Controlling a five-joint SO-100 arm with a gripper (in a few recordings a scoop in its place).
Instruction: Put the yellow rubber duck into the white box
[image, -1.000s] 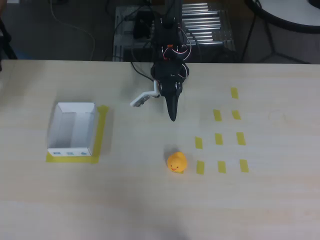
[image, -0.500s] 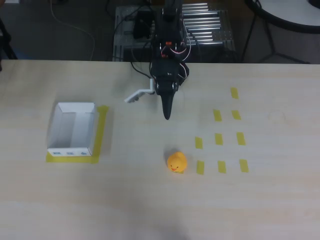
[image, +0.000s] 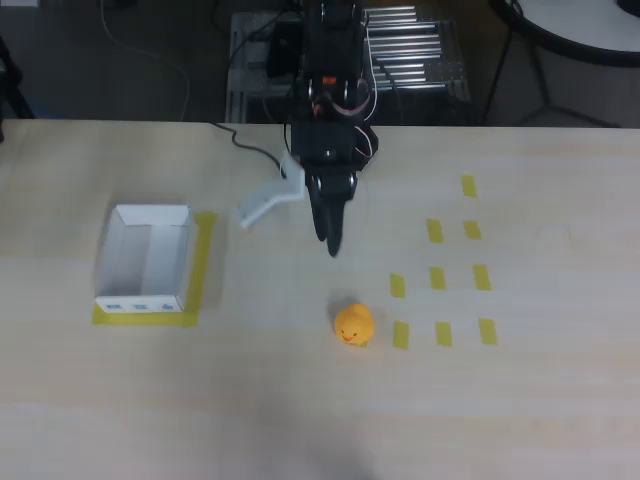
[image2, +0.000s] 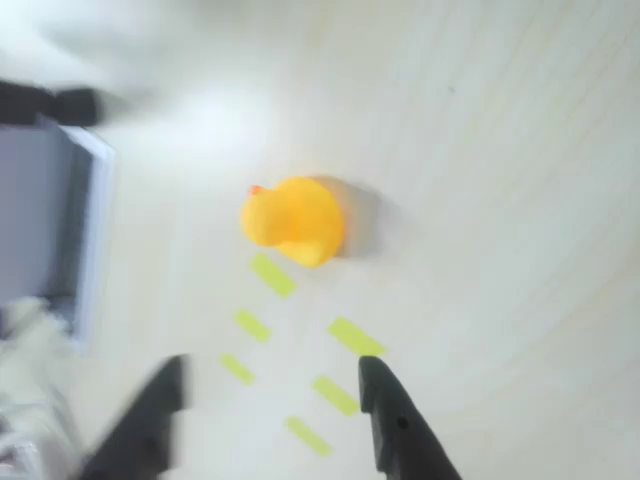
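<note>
Overhead view: gripper hangs over bare table, short of the yellow rubber duck, touching nothing; white box well left of duck.
Wrist view: jaws partly open, empty; duck sits beyond fingertips, apart.

Overhead view straight down on whole table, wrist view close, both sharing duck

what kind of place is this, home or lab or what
Most likely a robotics lab or test bench, not a home. A light wooden table carries a grid of yellow tape marks and a white box on a taped outline, with loose cables and a metal rack behind the arm.
</note>
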